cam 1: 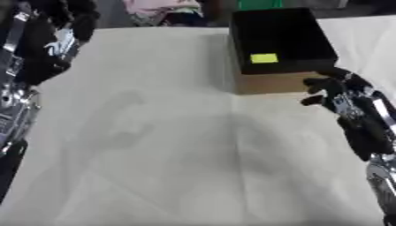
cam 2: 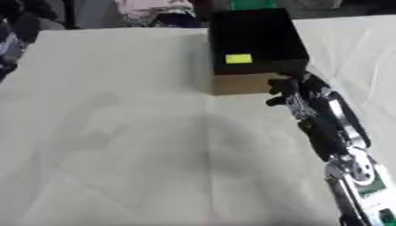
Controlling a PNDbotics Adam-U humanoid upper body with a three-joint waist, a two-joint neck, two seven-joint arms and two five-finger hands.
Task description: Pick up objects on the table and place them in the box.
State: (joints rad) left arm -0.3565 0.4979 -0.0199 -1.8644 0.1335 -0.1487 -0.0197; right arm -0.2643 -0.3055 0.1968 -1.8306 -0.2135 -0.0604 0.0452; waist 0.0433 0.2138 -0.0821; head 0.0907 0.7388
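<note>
One yellow item already in the box, none left showing on the desk

Inside the black-lined box [cam 1: 280, 42], with its tan cardboard front, lies a small yellow rectangle [cam 1: 264, 58]; whether it carries any writing cannot be told, and no brand or label can be read anywhere. Across the pale desk [cam 1: 154, 145] no other objects show, so the task looks nearly or fully done. Right hand [cam 1: 334, 90] sits just beside the box's near corner, fingers curled and holding nothing; left hand [cam 1: 62, 42] hangs at the upper left, fingers curled and empty too.
</note>
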